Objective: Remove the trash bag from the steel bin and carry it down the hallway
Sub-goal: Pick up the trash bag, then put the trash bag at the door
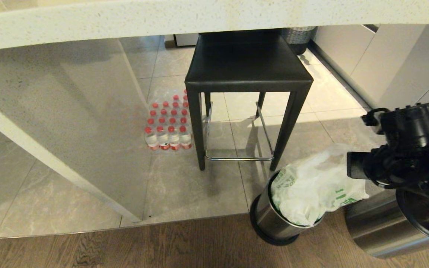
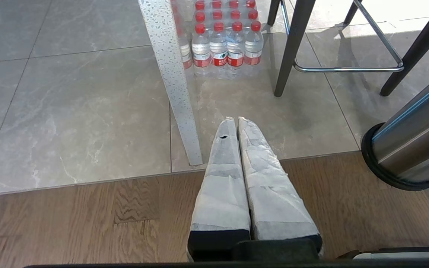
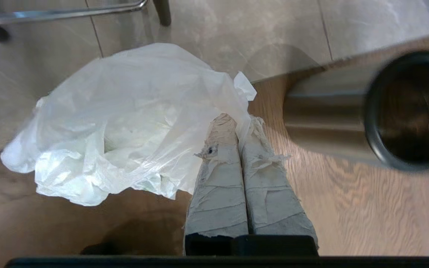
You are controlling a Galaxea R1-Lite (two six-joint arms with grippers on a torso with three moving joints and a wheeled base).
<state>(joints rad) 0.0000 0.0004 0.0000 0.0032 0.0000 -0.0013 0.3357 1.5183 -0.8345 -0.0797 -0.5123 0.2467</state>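
Two steel bins in view: the steel bin (image 1: 274, 219) with the trash bag (image 1: 311, 193) stands upright on the wood floor (image 1: 125, 249) by the tile edge, just in front of the black stool (image 1: 248, 74); a second bin (image 1: 397, 227) stands upright, just beside it on the right, mouth open and dark inside.

Right end effector (image 3: 238, 130) is clenched on a fold of the trash bag's rim, fingers pressed together with plastic pinched between the tips. Looks like an edge grip so the thin film can be pulled up and out without crushing the contents. Bag's lower part sits inside the steel bin; upper part is bunched and drawn out over the rim toward the right arm (image 1: 404, 149). So its long axis runs tilted, from the bin mouth up and rightward to the grip point. Green print visible on the side.

Judgement: extraction under way, bag not clear of the bin yet.

Left end effector (image 2: 237, 123) is clenched on nothing, parked low over the floor near the tabletop's white leg (image 2: 169, 74). Pack of water bottles (image 1: 168, 126) beside the stool.
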